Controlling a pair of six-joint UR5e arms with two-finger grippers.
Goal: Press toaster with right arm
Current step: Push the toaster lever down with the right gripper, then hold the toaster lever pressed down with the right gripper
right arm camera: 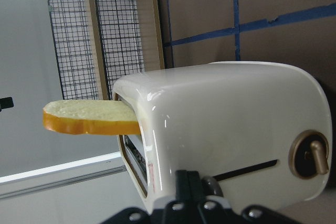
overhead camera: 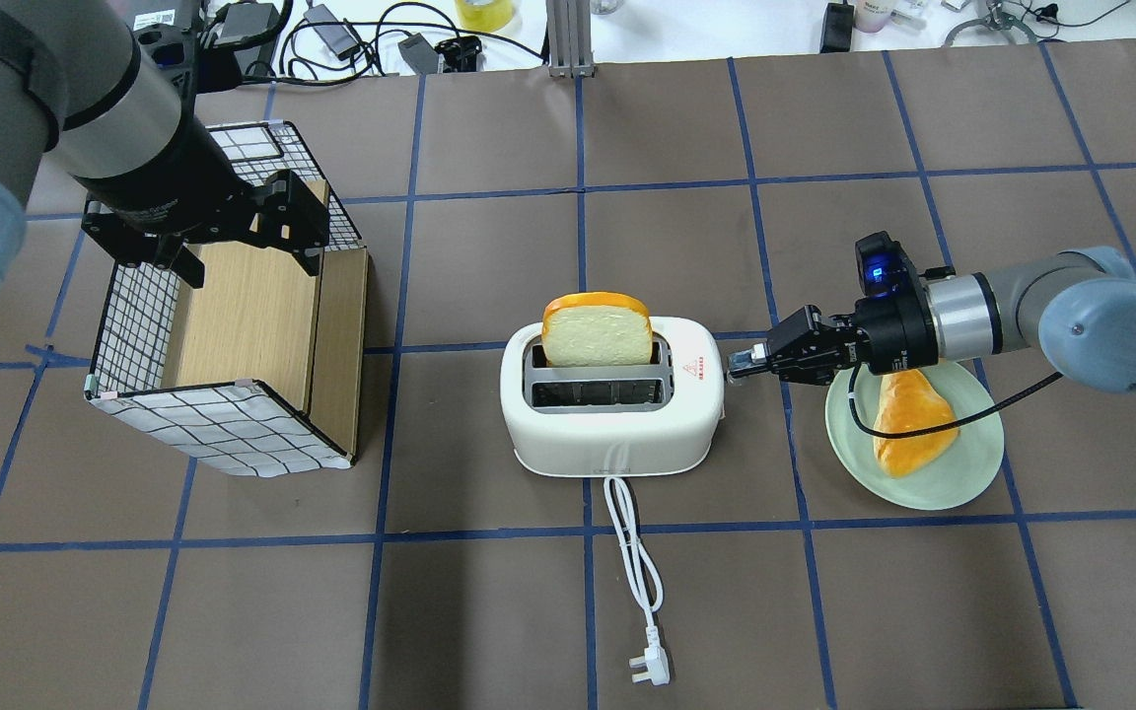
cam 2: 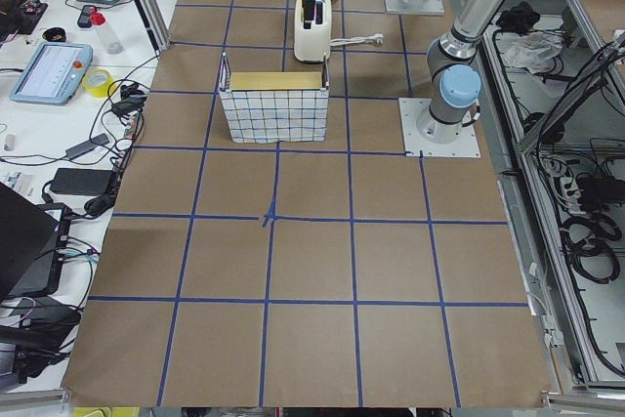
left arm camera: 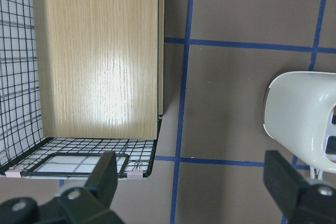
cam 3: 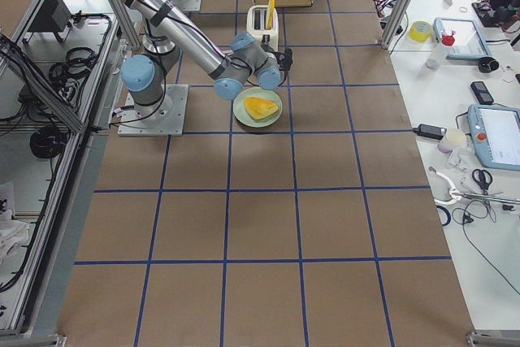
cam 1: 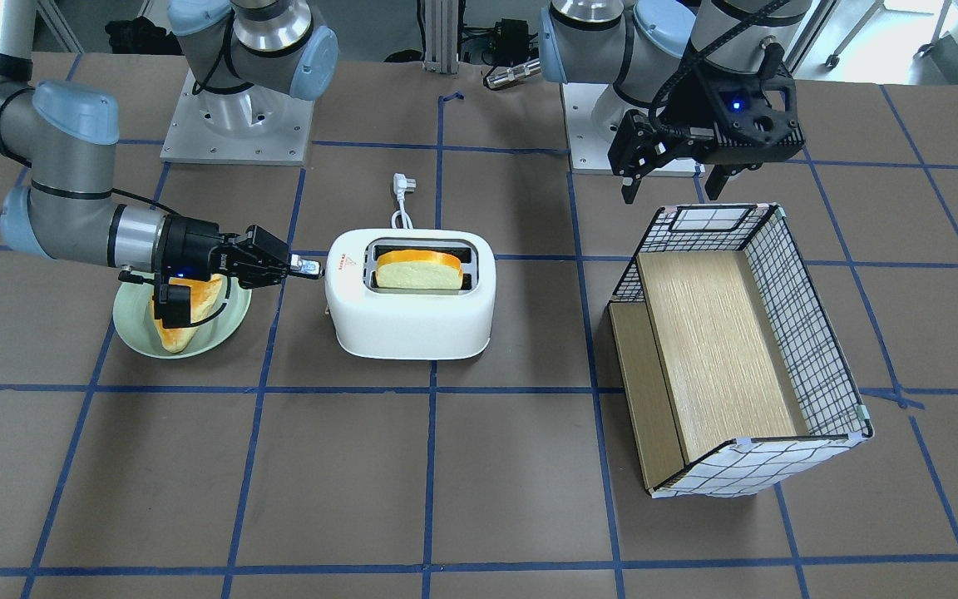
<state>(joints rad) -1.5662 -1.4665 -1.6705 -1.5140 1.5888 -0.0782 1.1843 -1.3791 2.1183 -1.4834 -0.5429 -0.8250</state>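
The white two-slot toaster [overhead camera: 617, 404] stands mid-table with a bread slice [overhead camera: 598, 330] sticking up from its far slot. My right gripper [overhead camera: 741, 363] lies level, its slim fingers shut together, the tips at the toaster's right end by the red triangle mark. In the right wrist view the fingertips [right arm camera: 189, 190] sit against the end wall beside the grey lever [right arm camera: 211, 184] at the slot's top. In the front view the right gripper [cam 1: 306, 266] meets the toaster [cam 1: 412, 316]. My left gripper [overhead camera: 245, 254] hangs open and empty above the wire basket [overhead camera: 203, 424].
A green plate [overhead camera: 962, 473] with a bread piece [overhead camera: 908, 424] lies under my right wrist. The toaster's white cord and plug [overhead camera: 649, 671] trail toward the near edge. The basket with wooden shelves stands at the left. A brass dial [right arm camera: 310, 153] sits low on the toaster's end.
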